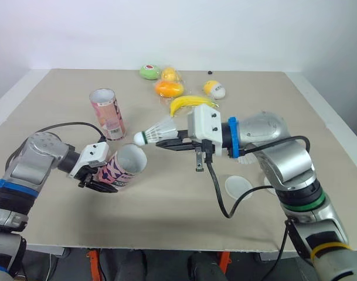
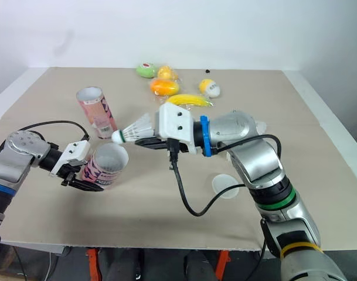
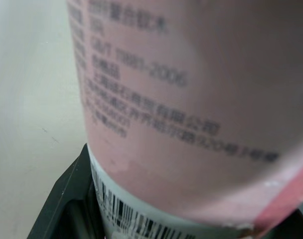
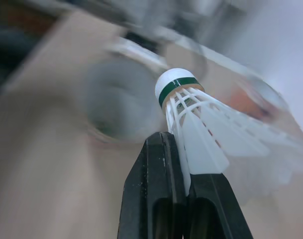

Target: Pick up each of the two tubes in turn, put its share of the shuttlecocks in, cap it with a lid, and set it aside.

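My left gripper (image 1: 103, 179) is shut on a pink tube (image 1: 123, 167), held tilted above the table with its open mouth (image 1: 132, 158) facing the right arm. The tube's printed wall (image 3: 191, 109) sits between the black fingers (image 3: 66, 199). My right gripper (image 1: 167, 143) is shut on the skirt of a white shuttlecock (image 1: 157, 130), whose green-banded cork (image 4: 176, 82) points at the tube's mouth, a short gap away. A second pink tube (image 1: 108, 113) stands upright behind. A white lid (image 1: 238, 187) lies flat near the right forearm.
A banana (image 1: 189, 103), an orange fruit (image 1: 169, 88), a green fruit (image 1: 149, 71), a yellow one (image 1: 169, 74) and a yellow-white one (image 1: 214, 88) lie at the table's far middle. More white feathers (image 1: 246, 158) peek from behind the right forearm.
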Tool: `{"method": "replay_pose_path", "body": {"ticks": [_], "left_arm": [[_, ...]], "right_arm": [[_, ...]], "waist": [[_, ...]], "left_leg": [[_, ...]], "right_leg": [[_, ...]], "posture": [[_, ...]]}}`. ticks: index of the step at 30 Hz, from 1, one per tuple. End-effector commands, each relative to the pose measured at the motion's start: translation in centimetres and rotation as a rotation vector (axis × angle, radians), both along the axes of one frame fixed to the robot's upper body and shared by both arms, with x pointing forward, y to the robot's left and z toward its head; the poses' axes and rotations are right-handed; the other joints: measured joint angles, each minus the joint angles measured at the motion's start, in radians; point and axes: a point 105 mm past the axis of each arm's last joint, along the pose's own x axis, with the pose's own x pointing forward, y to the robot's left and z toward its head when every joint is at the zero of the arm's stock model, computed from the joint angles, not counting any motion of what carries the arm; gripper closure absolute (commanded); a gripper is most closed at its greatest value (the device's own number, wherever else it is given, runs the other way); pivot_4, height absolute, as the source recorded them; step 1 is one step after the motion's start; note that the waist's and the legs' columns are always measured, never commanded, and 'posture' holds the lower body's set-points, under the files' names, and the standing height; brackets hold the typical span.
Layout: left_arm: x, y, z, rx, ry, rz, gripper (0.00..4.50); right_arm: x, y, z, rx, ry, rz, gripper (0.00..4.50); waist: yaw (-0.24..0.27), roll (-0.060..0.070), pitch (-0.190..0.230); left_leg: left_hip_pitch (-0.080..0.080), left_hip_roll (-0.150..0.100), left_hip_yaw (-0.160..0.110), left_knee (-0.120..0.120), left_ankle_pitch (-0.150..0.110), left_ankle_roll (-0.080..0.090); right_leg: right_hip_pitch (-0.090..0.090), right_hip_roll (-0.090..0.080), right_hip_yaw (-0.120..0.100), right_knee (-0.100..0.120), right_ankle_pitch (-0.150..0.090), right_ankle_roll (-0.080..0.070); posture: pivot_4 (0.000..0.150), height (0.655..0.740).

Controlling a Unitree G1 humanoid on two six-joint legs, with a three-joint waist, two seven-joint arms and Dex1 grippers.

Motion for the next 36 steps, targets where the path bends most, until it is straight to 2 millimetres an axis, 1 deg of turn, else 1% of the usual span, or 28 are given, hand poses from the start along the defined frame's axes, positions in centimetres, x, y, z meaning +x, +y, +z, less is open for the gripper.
{"method": "replay_pose_path", "body": {"ticks": [1, 4, 7, 9, 10, 14, 15, 16, 17, 18, 19, 23, 25, 27, 29, 30, 32, 36], "left_arm": [[-0.3, -0.7, -1.2, 0.012, 0.034, -0.027, 1.85], [-0.4, -0.7, -1.3, 0.009, 0.037, -0.026, 1.85], [-0.4, -0.7, -1.3, 0.008, 0.038, -0.023, 1.85], [-0.5, -0.7, -1.2, 0.007, 0.038, -0.021, 1.85], [-0.5, -0.7, -1.2, 0.007, 0.038, -0.02, 1.85], [-0.6, -0.7, -1.2, 0.006, 0.041, -0.019, 1.85], [-0.6, -0.6, -1.2, 0.005, 0.041, -0.019, 1.85], [-0.7, -0.7, -1.2, 0.005, 0.042, -0.02, 1.85], [-0.6, -0.7, -1.2, 0.005, 0.042, -0.021, 1.85], [-0.6, -0.8, -1.2, 0.004, 0.042, -0.022, 1.85], [-0.6, -0.8, -1.2, 0.004, 0.042, -0.024, 1.85], [-0.8, -1.0, -1.3, 0.0, 0.043, -0.029, 1.85], [-0.9, -1.0, -1.4, -0.001, 0.046, -0.029, 1.85], [-1.0, -0.9, -1.4, -0.002, 0.048, -0.029, 1.85], [-1.0, -0.9, -1.5, -0.003, 0.051, -0.028, 1.85], [-1.0, -0.9, -1.6, -0.003, 0.056, -0.028, 1.85], [-1.0, -0.9, -1.7, 0.003, 0.061, -0.032, 1.85], [-0.6, -1.2, -1.5, 0.003, 0.052, -0.04, 1.85]], "right_arm": [[-0.9, 1.0, 0.2, -0.058, -0.041, 0.091, 4.34], [0.0, 1.8, 0.0, -0.098, -0.034, 0.089, 4.34], [0.2, 2.3, -0.4, -0.146, -0.021, 0.111, 4.34], [0.4, 2.5, -0.3, -0.154, -0.013, 0.114, 3.77], [0.3, 2.5, -0.3, -0.157, -0.01, 0.118, 3.59], [-0.2, 2.2, 0.4, -0.127, 0.015, 0.148, 2.03], [-0.5, 2.0, 0.5, -0.12, 0.022, 0.156, 1.84], [-0.8, 1.8, 1.0, -0.089, 0.039, 0.164, 1.3], [-1.1, 1.2, 1.7, -0.041, 0.069, 0.17, 0.98], [-1.2, 0.4, 2.2, 0.005, 0.098, 0.162, 0.76], [-1.2, -0.3, 2.5, 0.044, 0.124, 0.143, 0.41], [-0.4, -4.4, 1.7, 0.15, 0.197, -0.056, 0.41], [0.2, -7.4, 0.3, 0.212, 0.239, -0.247, 0.41], [0.1, -9.7, -1.0, 0.256, 0.282, -0.385, 0.41], [0.1, -12.7, -2.9, 0.297, 0.309, -0.581, 0.41], [0.1, -14.3, -3.8, 0.318, 0.296, -0.686, 0.41], [-0.1, -16.2, -4.8, 0.332, 0.272, -0.81, 0.41], [0.3, -18.1, -6.3, 0.346, 0.314, -0.972, 0.41]], "waist": [[0.0, 0.0, 0.0], [0.0, 0.0, 0.0], [0.001, 0.0, 0.0], [0.001, 0.0, 0.0], [0.001, 0.0, 0.0], [0.002, 0.0, 0.0], [0.002, 0.0, 0.0], [0.002, 0.0, 0.0], [0.002, 0.0, 0.0], [0.002, 0.0, 0.0], [0.004, 0.0, 0.0], [0.016, -0.002, -0.001], [0.019, -0.002, -0.001], [0.022, -0.002, -0.001], [0.021, -0.002, -0.001], [0.022, -0.002, -0.001], [0.021, -0.002, -0.001], [0.018, -0.001, -0.001]], "left_leg": [[0.0, 0.0, 0.0, 0.0, 0.0, 0.0], [0.0, 0.0, 0.0, 0.0, 0.0, 0.0], [0.0, 0.0, 0.0, 0.0, 0.0, 0.0], [0.0, 0.0, 0.0, 0.0, 0.0, 0.0], [0.0, 0.0, 0.0, 0.0, 0.0, 0.0], [0.0, 0.0, 0.0, 0.0, 0.0, 0.0], [0.0, 0.0, 0.0, 0.0, 0.0, 0.0], [0.0, 0.0, 0.0, 0.0, 0.0, 0.0], [-0.001, 0.0, 0.0, 0.0, 0.0, 0.0], [-0.001, 0.0, 0.0, 0.0, 0.0, 0.0], [-0.001, 0.0, 0.0, 0.0, 0.0, 0.0], [-0.001, 0.0, 0.0, -0.001, 0.0, 0.0], [-0.001, 0.0, 0.001, -0.001, 0.0, 0.0], [-0.001, 0.0, 0.0, -0.003, 0.0, -0.001], [-0.002, 0.0, 0.001, -0.003, -0.001, -0.001], [-0.001, 0.0, 0.0, -0.004, -0.001, -0.001], [-0.001, 0.0, -0.001, -0.004, -0.002, -0.001], [0.0, 0.0, 0.001, -0.002, -0.001, -0.001]], "right_leg": [[0.0, 0.0, 0.0, 0.0, 0.0, 0.0], [0.0, 0.0, 0.0, 0.0, 0.0, 0.0], [0.0, 0.0, 0.0, 0.0, 0.0, 0.0], [0.0, 0.0, 0.0, 0.0, 0.0, 0.0], [0.0, 0.0, 0.0, 0.0, 0.0, 0.0], [0.0, 0.0, 0.0, 0.0, 0.0, 0.0], [0.0, 0.0, -0.001, 0.0, 0.0, 0.0], [0.0, 0.0, -0.001, 0.0, 0.0, 0.0], [0.0, 0.0, 0.0, 0.0, 0.0, 0.0], [0.0, 0.0, 0.0, 0.0, 0.0, 0.0], [0.0, 0.0, -0.001, 0.0, 0.0, 0.0], [0.001, -0.001, -0.001, -0.002, -0.001, 0.0], [0.0, -0.001, 0.0, -0.002, -0.002, 0.0], [0.001, -0.001, 0.0, -0.002, -0.003, -0.001], [0.0, -0.001, 0.0, -0.001, -0.003, -0.001], [0.001, 0.0, 0.0, -0.001, -0.003, 0.0], [0.001, 0.0, -0.001, -0.001, -0.004, 0.003], [0.002, 0.0, 0.0, -0.002, -0.003, 0.001]], "posture": [[0.15, 0.6917], [0.15, 0.6917], [0.15, 0.6917], [0.15, 0.6917], [0.15, 0.6917], [0.15, 0.6917], [0.15, 0.6917], [0.15, 0.6917], [0.15, 0.6917], [0.15, 0.6917], [0.15, 0.6917], [0.15, 0.6917], [0.15, 0.6917], [0.15, 0.6917], [0.15, 0.6917], [0.15, 0.6917], [0.15, 0.6917], [0.15, 0.6917]]}}
